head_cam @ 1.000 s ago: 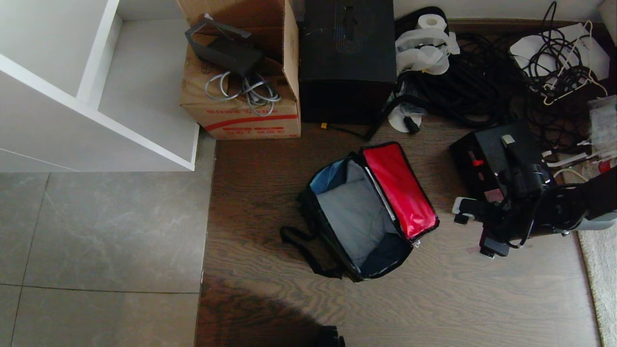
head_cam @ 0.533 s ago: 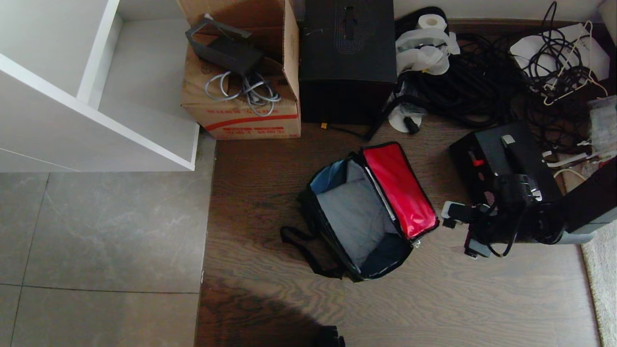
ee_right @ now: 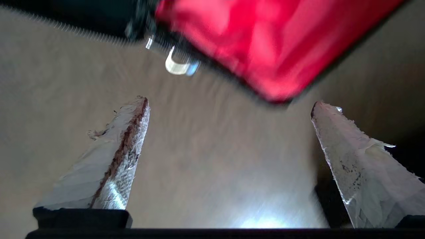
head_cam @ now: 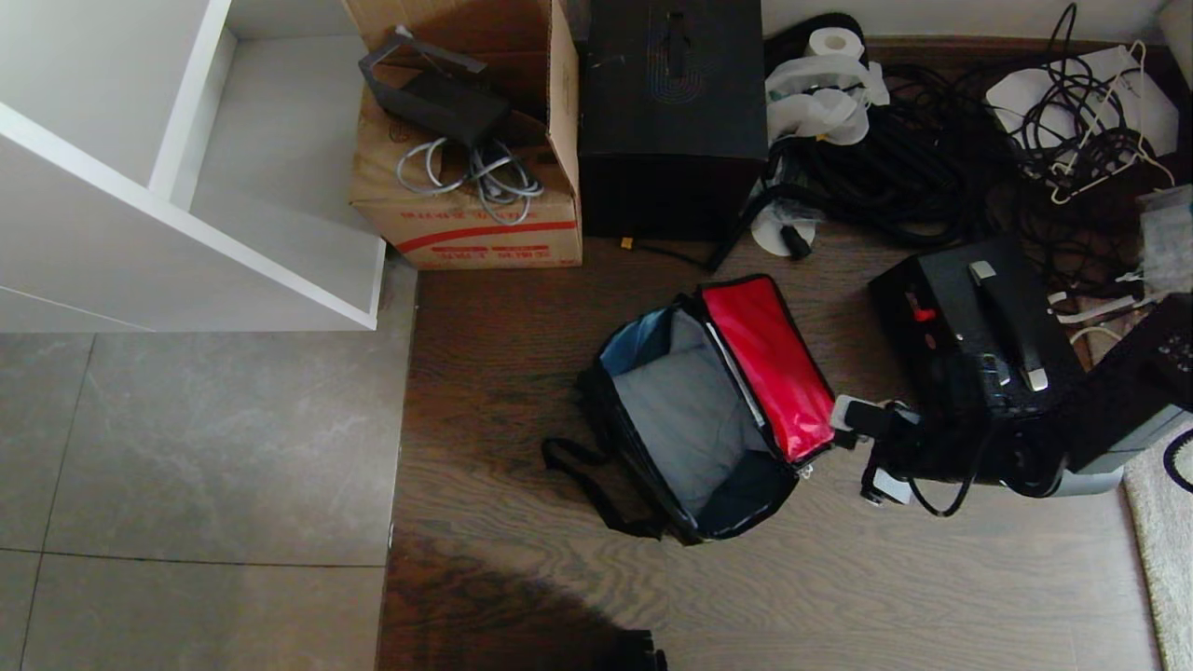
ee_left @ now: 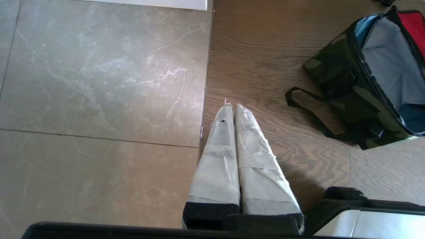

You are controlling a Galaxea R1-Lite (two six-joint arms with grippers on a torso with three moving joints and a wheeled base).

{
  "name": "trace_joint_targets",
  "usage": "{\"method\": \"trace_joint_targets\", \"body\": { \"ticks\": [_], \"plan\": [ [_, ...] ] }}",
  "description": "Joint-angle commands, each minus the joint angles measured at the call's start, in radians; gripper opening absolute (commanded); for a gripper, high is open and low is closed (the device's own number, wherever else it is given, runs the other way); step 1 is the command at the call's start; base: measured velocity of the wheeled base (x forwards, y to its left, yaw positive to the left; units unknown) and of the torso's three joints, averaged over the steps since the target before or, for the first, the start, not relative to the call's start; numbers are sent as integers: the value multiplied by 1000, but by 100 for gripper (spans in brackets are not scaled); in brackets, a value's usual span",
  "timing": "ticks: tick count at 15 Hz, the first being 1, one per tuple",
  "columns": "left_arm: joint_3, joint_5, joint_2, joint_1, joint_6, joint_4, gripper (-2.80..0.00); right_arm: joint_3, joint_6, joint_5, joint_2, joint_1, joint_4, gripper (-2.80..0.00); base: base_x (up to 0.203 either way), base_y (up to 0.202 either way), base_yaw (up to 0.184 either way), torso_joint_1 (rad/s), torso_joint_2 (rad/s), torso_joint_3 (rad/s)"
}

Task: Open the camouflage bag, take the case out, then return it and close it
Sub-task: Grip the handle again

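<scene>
The camouflage bag [head_cam: 690,419] stands open on the wooden floor, its grey inside empty and its red-lined flap [head_cam: 769,368] laid out to the right. The left wrist view shows its camouflage side [ee_left: 345,86] and black strap. The case [head_cam: 941,317], flat and black with a bar handle [head_cam: 1007,321], lies on the floor right of the bag. My right gripper [head_cam: 862,449] hangs open between flap and case, nothing in it; in its wrist view the gripper [ee_right: 229,102] is just short of the flap's edge [ee_right: 265,43] and a metal ring [ee_right: 179,64]. My left gripper [ee_left: 231,107] is shut and parked above the floor.
A tall black box [head_cam: 671,112] and a brown carton [head_cam: 466,205] with cables stand behind the bag. A tangle of black cables [head_cam: 913,158] lies at the back right, a white shelf unit [head_cam: 186,186] at the left, a pale rug [head_cam: 1160,522] at the far right.
My right arm has swung left, off the case and toward the bag's red flap, staying open. The case's handle now shows uncovered. Bag and case have not moved.
</scene>
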Motion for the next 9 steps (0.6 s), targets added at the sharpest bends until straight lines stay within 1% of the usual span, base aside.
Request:
{"method": "trace_joint_targets", "body": {
  "ticks": [1, 2, 3, 6, 9],
  "plan": [
    [9, 1, 0, 0, -2, 0, -280, 26, -38, 30, 36, 1, -81, 0, 0, 0, 0, 0, 0, 0],
    [9, 1, 0, 0, 0, 0, -280, 35, -103, 32, 58, -8, -127, 0, 0, 0, 0, 0, 0, 0],
    [9, 1, 0, 0, -2, 0, -280, 38, -142, 32, 76, -14, -159, 0, 0, 0, 0, 0, 0, 0],
    [9, 1, 0, 0, -2, 0, -280, 30, -142, 31, 84, -12, -167, 0, 0, 0, 0, 0, 0, 0],
    [9, 1, 0, 0, 0, 0, -280, -5, -134, 28, 136, -5, -197, 0, 0, 0, 0, 0, 0, 0]
  ]
}}
